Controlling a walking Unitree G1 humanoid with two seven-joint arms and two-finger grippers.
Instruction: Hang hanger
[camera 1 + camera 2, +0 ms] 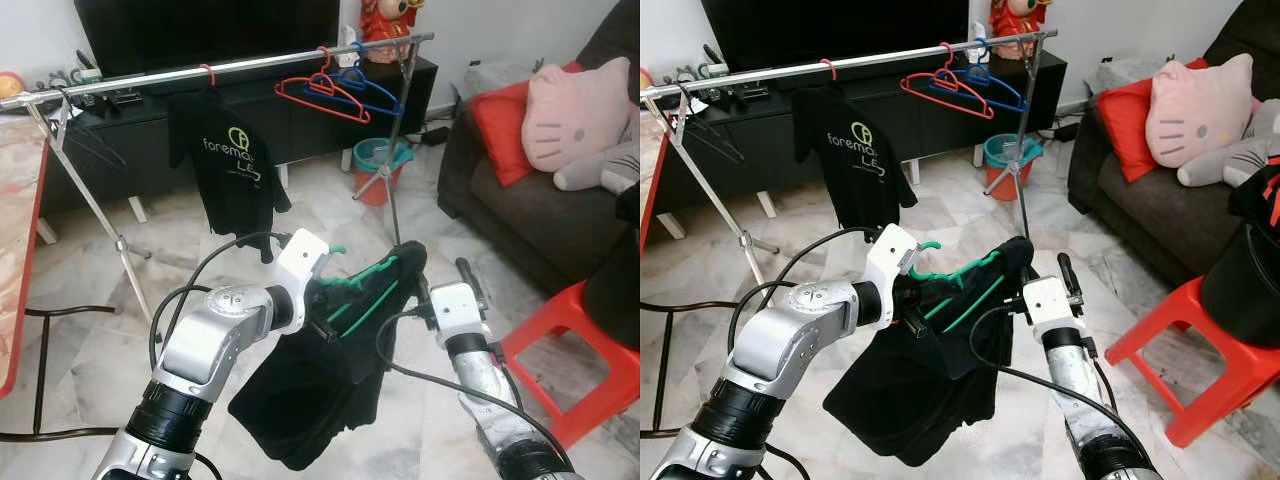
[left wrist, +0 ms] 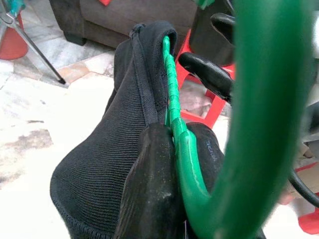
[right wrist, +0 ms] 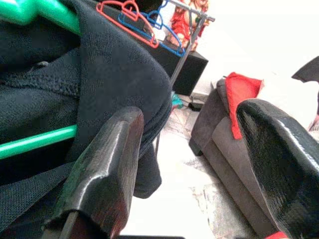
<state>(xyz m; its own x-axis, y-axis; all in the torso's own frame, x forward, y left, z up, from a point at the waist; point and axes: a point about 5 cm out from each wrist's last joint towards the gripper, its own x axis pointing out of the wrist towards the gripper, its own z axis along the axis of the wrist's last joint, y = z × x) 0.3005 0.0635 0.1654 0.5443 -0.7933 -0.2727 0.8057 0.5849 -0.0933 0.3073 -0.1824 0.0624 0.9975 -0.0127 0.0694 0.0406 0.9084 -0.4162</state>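
The left gripper [image 1: 912, 292] is clenched on the green hanger [image 1: 965, 290] near its hook; the right gripper [image 3: 189, 164], jaws released, is beside the draped shirt [image 1: 930, 385]. The hanger is being held still; the hook must be lifted onto the rail [image 1: 840, 62] ahead.

Green hanger [image 1: 965, 290] in black shirt [image 1: 930, 385]; red hangers [image 1: 318, 97], blue hanger [image 1: 362, 88]; stool [image 1: 590, 375] seemingly red

Floor [image 1: 210, 270]: pale marble tiles.
Wall side: black TV cabinet [image 1: 300, 110], dark screen [image 1: 200, 30].
Right: dark sofa [image 1: 520, 220], red cushion [image 1: 500, 125], red plastic stool [image 1: 590, 360].
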